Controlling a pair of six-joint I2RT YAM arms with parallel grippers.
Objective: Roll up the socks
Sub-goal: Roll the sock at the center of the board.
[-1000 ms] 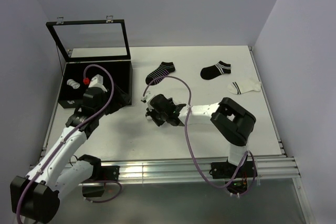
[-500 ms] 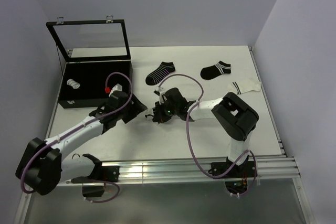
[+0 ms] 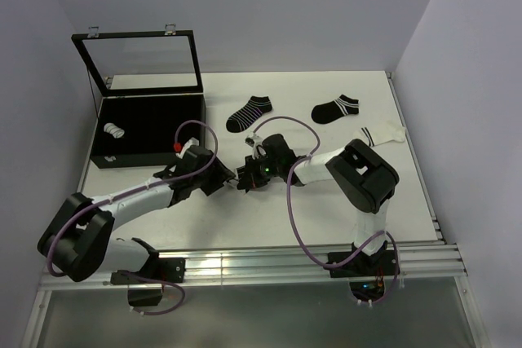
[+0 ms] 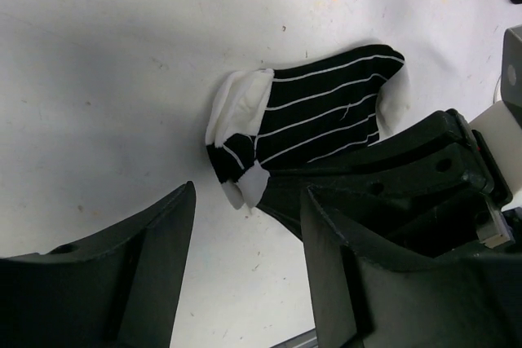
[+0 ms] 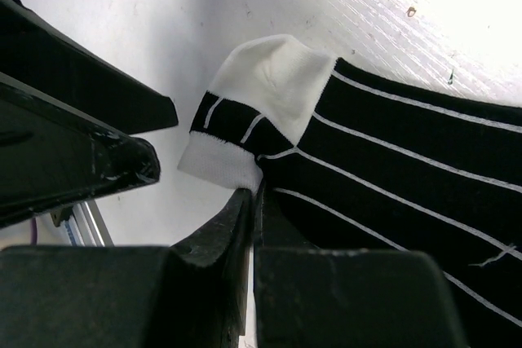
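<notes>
Black striped sock (image 4: 318,116) lies mid-surface (image 3: 326,193), barely folded. The right hand (image 5: 254,189) pinches its edge tight; the left hand (image 4: 249,195) hovers half open, empty. One rolled sock (image 3: 114,130) is in the box (image 3: 155,120), and four flat socks (image 3: 249,113) (image 3: 335,109) (image 3: 380,134) are left to roll.

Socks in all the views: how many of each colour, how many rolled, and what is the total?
Black with white stripes, flat: 3 (middle sock, right sock, sock at the arms)
White with black stripes, flat: 1 (far-right sock)
Rolled bundle in the box: 1
Total: 5
</notes>
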